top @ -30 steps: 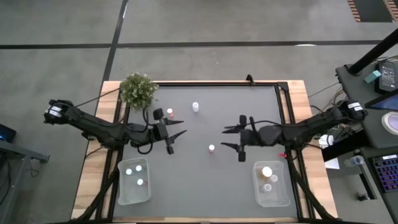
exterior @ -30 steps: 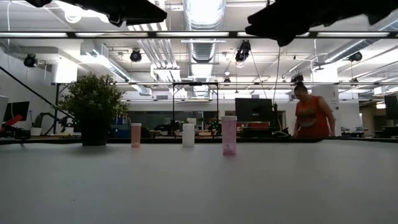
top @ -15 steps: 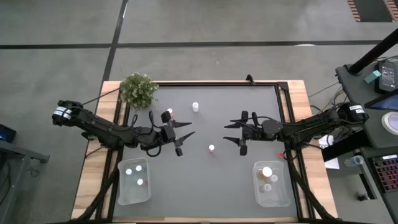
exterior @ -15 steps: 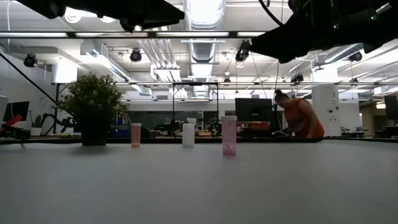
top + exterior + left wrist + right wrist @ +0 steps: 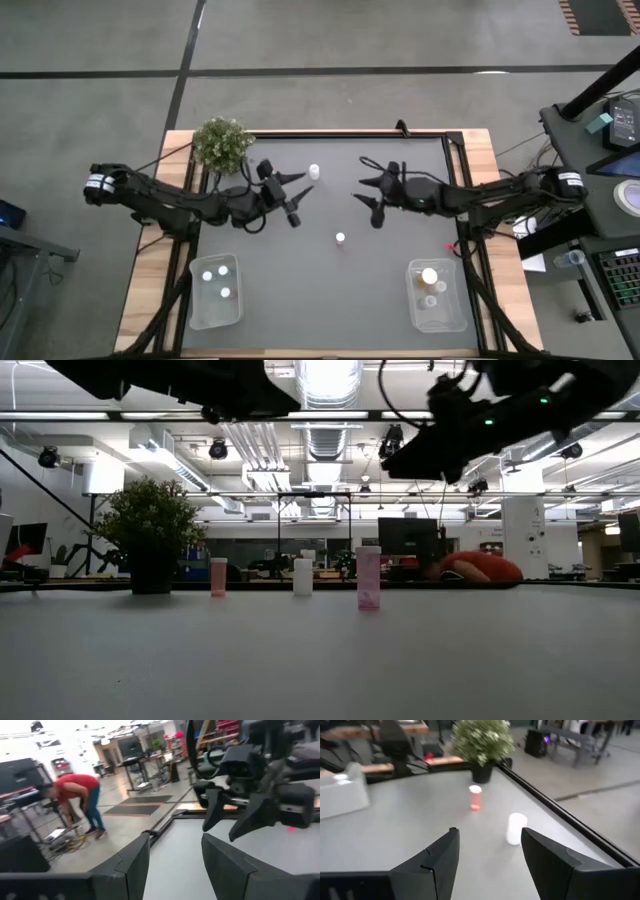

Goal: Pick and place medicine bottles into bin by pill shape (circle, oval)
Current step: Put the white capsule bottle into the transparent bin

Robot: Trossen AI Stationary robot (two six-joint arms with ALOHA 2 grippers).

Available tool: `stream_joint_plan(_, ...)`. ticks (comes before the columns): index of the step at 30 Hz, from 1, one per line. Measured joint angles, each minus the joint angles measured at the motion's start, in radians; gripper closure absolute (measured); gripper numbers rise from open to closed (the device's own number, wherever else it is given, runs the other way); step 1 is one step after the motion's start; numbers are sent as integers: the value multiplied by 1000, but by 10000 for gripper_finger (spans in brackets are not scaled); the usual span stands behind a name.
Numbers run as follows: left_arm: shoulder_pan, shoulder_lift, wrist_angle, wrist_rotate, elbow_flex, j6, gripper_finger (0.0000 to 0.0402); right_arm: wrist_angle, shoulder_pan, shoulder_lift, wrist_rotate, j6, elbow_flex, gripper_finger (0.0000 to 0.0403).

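Three medicine bottles stand upright on the grey table. The white one (image 5: 314, 172) (image 5: 516, 828) stands far of centre, a white-capped one (image 5: 340, 238) (image 5: 368, 577) sits mid-table, and a pinkish one (image 5: 475, 797) (image 5: 218, 576) is near the plant; the left arm hides it in the high view. My left gripper (image 5: 301, 197) (image 5: 175, 860) hovers open, just left of the white bottle. My right gripper (image 5: 363, 194) (image 5: 490, 855) hovers open to that bottle's right, facing the left gripper. Neither has anything between its fingers.
A clear bin (image 5: 215, 292) at the near left holds three bottles. A second bin (image 5: 437, 296) at the near right holds an orange bottle and smaller ones. A potted plant (image 5: 222, 143) stands at the far left corner. A person in red bends down beyond the table (image 5: 75, 795).
My left gripper has moved toward the table's right and far edges, coming over the pinkish bottle. My right gripper has swung toward the far edge and slightly left, nearing the white bottle. Both stay open. The bottles have not moved. The person behind the table has bent down.
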Motion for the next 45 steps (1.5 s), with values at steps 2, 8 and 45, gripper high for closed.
stream_joint_plan(2,24,-9,-5,4,-7,22,240,-47,-21,44,0,1,61,200)
stream_joint_plan(8,68,-42,-13,6,-13,156,240,-236,-80,227,-9,17,302,200)
stream_joint_plan(45,70,-378,-264,-6,-111,228,240,-1033,-257,940,-29,411,1242,88)
